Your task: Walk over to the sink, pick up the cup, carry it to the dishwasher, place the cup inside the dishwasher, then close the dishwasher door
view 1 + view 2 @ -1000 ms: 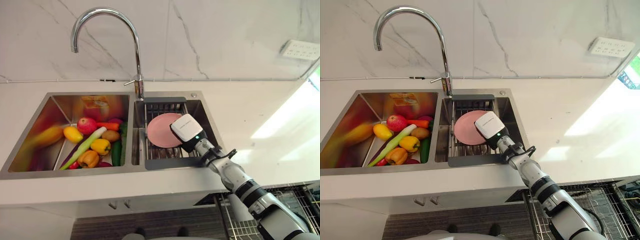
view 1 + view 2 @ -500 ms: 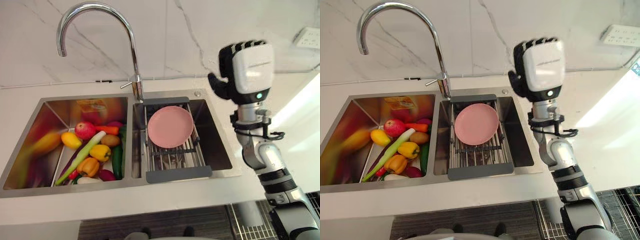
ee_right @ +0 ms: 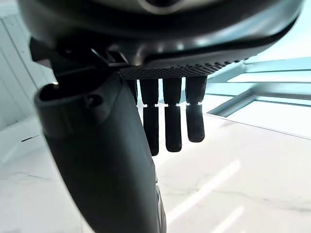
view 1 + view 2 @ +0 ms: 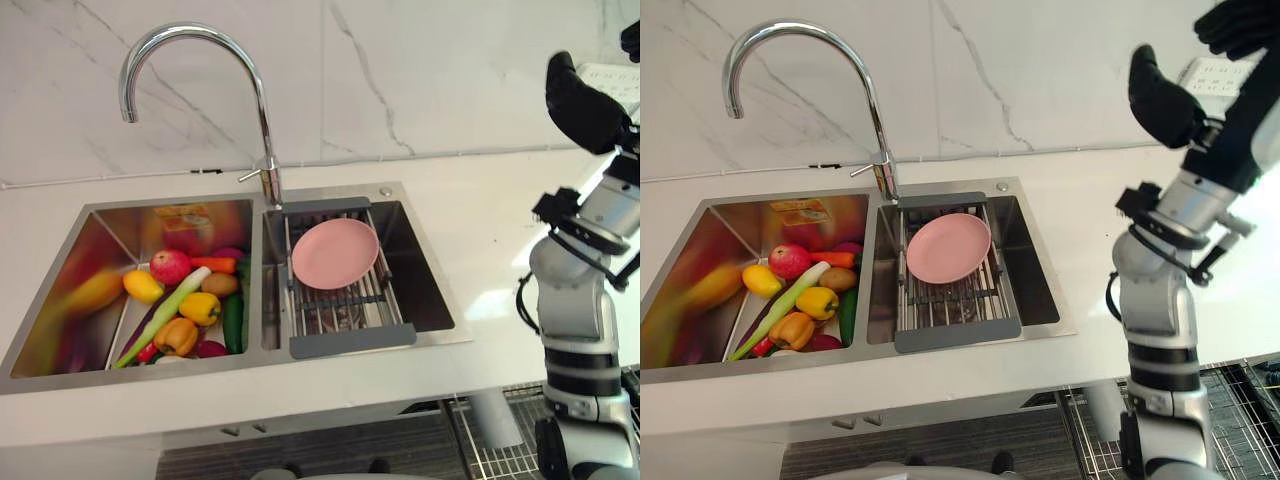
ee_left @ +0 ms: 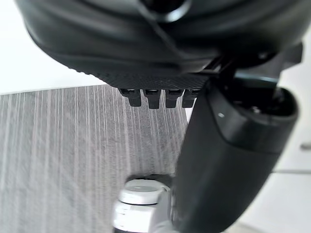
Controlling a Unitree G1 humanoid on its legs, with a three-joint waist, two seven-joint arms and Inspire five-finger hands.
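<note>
Dark right hand (image 4: 1168, 100) is hovering empty, fingers straight, right of a steel double sink (image 4: 1032, 272) holding a round pink plate (image 4: 948, 247).

Vegetables (image 4: 185, 300) in left basin (image 4: 75, 245); plate (image 4: 335, 253) on rack (image 4: 352, 340) in right basin (image 4: 425, 290); faucet (image 4: 262, 120) behind.
</note>
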